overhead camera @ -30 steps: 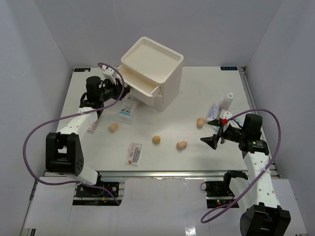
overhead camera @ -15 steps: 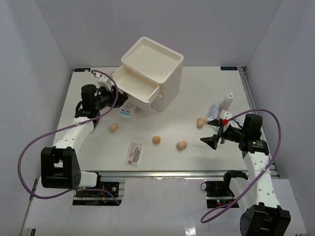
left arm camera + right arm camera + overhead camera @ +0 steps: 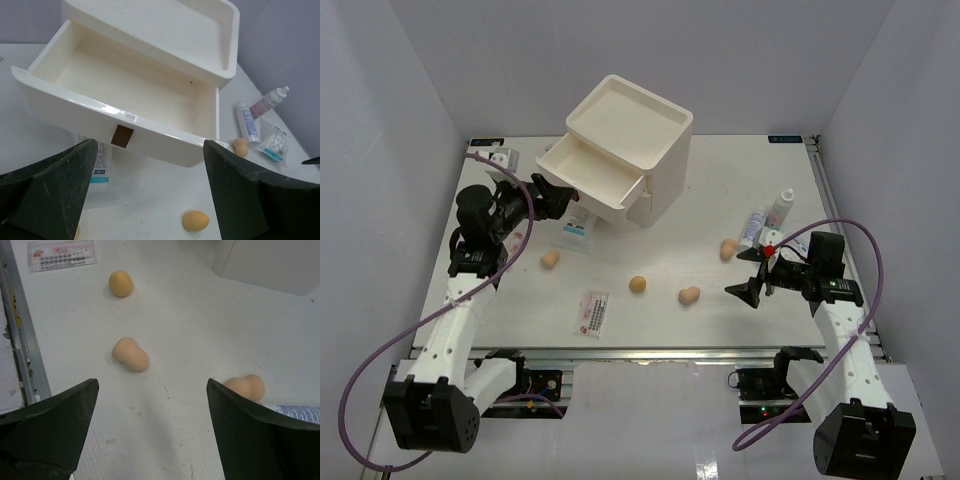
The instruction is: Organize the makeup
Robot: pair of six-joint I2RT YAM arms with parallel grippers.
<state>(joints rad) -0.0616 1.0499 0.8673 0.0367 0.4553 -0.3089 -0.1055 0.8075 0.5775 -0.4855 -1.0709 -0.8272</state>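
"What's overhead?"
"Sponges (image 3: 638, 284) dot the near half of the surface (image 3: 520, 300). The tube (image 3: 754, 225) and bottle (image 3: 781, 207) lie by the right edge."
"Left wrist?"
"My left tool (image 3: 552, 200) is spread apart, facing the open drawer (image 3: 125, 75)."
"Right wrist?"
"My right tool (image 3: 745, 272) is spread too, holding nothing, with sponges on the surface ahead of it."

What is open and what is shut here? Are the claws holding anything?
Top drawer: pulled open, empty.
Lower drawers: shut.
Left claw: open, holding nothing.
Right claw: open, holding nothing.
Sponges: lying loose on the table.
Tube: lying flat.
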